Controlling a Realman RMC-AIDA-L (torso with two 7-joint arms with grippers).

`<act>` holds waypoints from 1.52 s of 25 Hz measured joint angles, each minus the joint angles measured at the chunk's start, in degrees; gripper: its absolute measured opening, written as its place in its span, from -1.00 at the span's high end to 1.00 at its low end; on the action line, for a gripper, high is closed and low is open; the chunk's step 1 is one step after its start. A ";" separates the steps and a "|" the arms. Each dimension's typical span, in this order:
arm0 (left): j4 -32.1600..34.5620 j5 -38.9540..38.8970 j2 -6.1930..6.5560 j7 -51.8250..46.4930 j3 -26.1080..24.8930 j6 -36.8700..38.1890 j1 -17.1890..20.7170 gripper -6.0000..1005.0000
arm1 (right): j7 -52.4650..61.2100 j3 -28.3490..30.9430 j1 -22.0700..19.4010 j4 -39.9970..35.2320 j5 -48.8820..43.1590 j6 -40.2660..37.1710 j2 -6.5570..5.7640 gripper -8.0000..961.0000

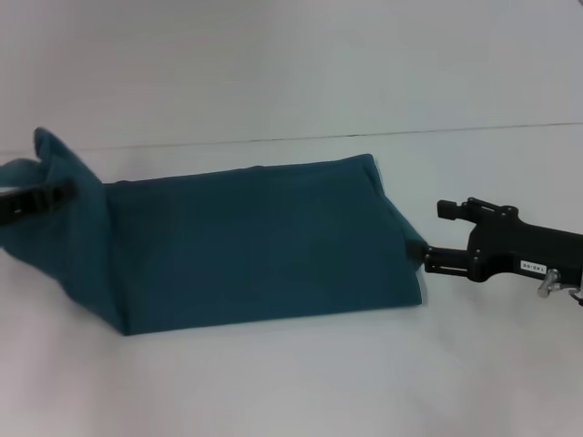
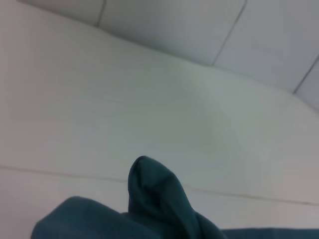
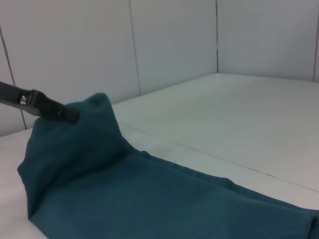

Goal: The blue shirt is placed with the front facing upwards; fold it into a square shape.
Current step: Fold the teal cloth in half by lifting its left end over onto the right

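The blue shirt (image 1: 255,246) lies on the white table as a long folded band, plain side up, with no print showing. At its left end the cloth is lifted into a peak, and my left gripper (image 1: 66,193) is shut on that raised fold. The right wrist view shows the same left gripper (image 3: 70,113) pinching the peak of the shirt (image 3: 149,199). In the left wrist view the bunched shirt (image 2: 154,199) shows only at the bottom. My right gripper (image 1: 419,250) meets the shirt's right edge low over the table and is open at that end.
The white table (image 1: 291,382) stretches around the shirt, with a seam line running across it behind the cloth. White wall panels stand beyond the table's far edge.
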 joint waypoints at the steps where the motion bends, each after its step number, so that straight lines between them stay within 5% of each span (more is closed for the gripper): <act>1: 0.01 -0.78 -0.06 0.00 0.43 0.20 -0.05 0.80 | -0.01 0.01 -0.06 0.00 0.00 0.01 -0.01 -0.91; 19: 0.58 -6.82 -2.20 -0.35 5.88 1.53 -4.26 0.80 | -8.18 1.28 -3.99 -2.31 0.05 -10.15 -1.09 -0.91; 38: -5.80 -17.30 -2.77 -0.70 21.14 -7.75 -9.48 0.80 | -7.70 5.09 -8.36 -3.91 -0.21 -13.25 -2.71 -0.91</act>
